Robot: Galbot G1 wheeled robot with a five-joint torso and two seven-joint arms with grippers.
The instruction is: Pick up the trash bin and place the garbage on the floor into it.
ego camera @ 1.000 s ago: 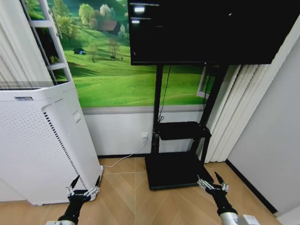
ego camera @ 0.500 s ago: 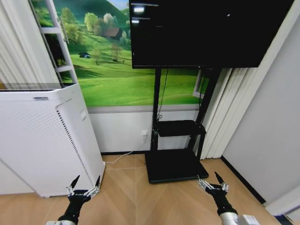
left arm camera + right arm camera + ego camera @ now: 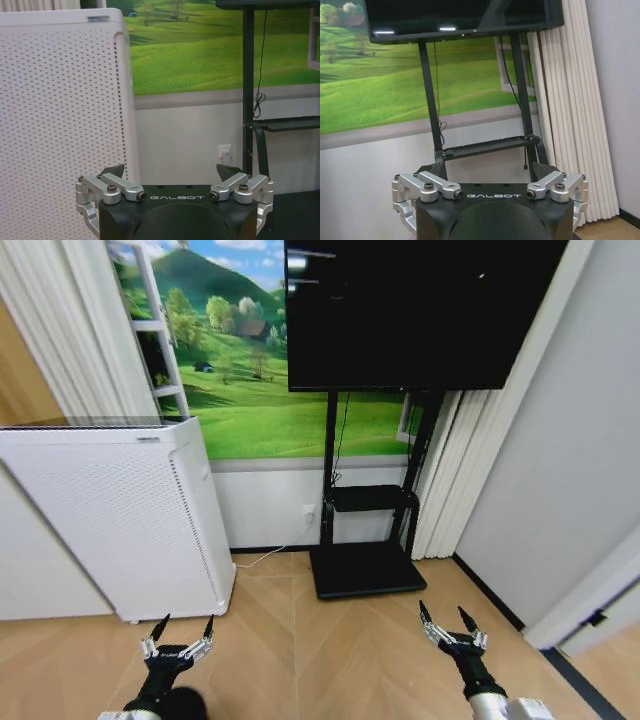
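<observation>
The top of the black trash bin shows at the bottom edge, beside my left gripper; the garbage is out of view. The floor (image 3: 320, 640) is light herringbone wood and lies bare in front of me. My left gripper (image 3: 186, 625) hangs low on the left, open and holding nothing, its two dark fingertips spread above the floor. Low on the right, my right gripper (image 3: 442, 612) is likewise open and empty. In the left wrist view, the left gripper (image 3: 171, 172) faces the white appliance and the wall. In the right wrist view, the right gripper (image 3: 484, 172) faces the TV stand and the curtain.
A tall white perforated appliance (image 3: 110, 510) stands at the left against the wall. A black TV stand base (image 3: 365, 570) sits ahead under a large dark screen (image 3: 420, 310). A grey wall (image 3: 540, 500) with a dark floor strip (image 3: 495, 600) closes the right side.
The whole picture has shifted, so the camera has moved: the appliance and TV stand now look farther off and more floor shows. Both grippers keep their pose, open.
</observation>
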